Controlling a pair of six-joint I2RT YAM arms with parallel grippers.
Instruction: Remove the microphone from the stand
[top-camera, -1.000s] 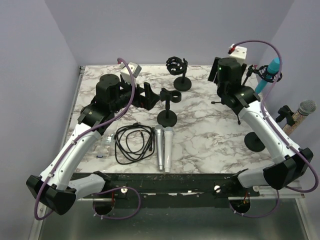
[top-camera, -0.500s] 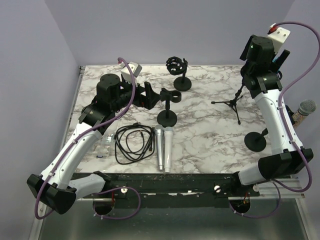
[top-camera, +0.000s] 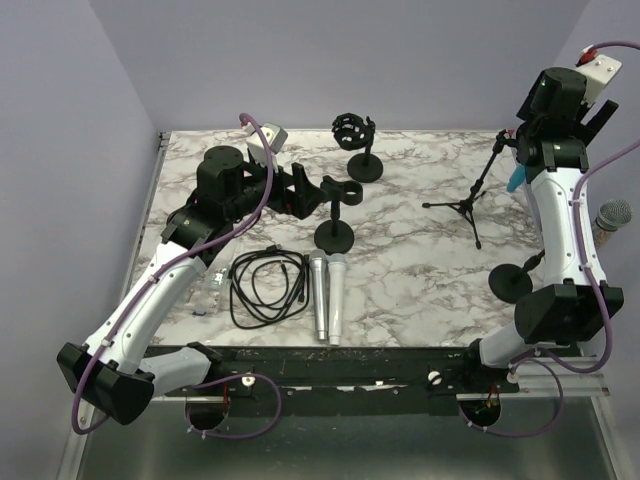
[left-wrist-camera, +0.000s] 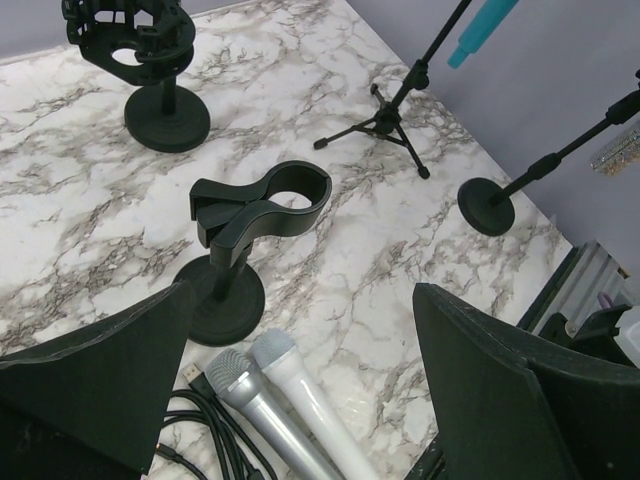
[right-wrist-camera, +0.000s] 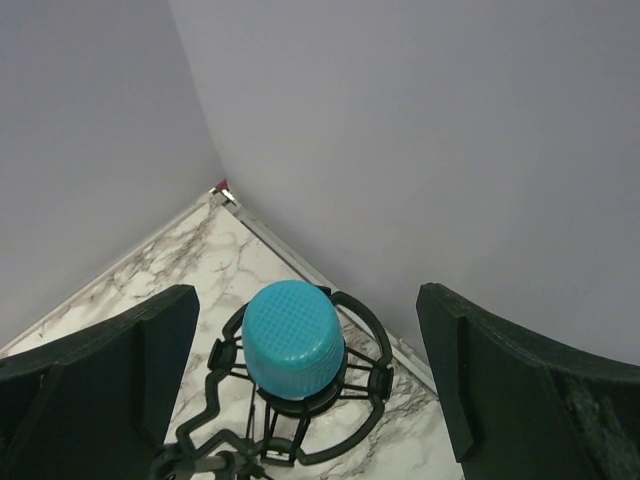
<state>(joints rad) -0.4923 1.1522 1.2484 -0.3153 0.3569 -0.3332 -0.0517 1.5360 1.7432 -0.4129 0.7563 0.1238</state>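
Observation:
A teal microphone (right-wrist-camera: 295, 345) stands head-up in a black shock mount (right-wrist-camera: 372, 395) on a tripod stand (top-camera: 468, 206) at the back right. In the top view my right arm hides all but its lower end (top-camera: 515, 178). My right gripper (right-wrist-camera: 305, 300) is open and hovers above the teal head, one finger to each side, not touching it. It also shows in the top view (top-camera: 598, 118). My left gripper (top-camera: 305, 190) is open and empty, held above the table near an empty clip stand (left-wrist-camera: 262, 200).
Two silver microphones (top-camera: 327, 295) lie beside a coiled black cable (top-camera: 265, 285) at the front. An empty shock-mount stand (top-camera: 353, 132) is at the back. A silver-headed microphone (top-camera: 612, 215) sits on a round-base stand (top-camera: 512, 283) at the right edge. The walls are close behind.
My right arm has risen and swung to the back right, from beside the tripod to above the teal microphone. The left arm has barely moved.

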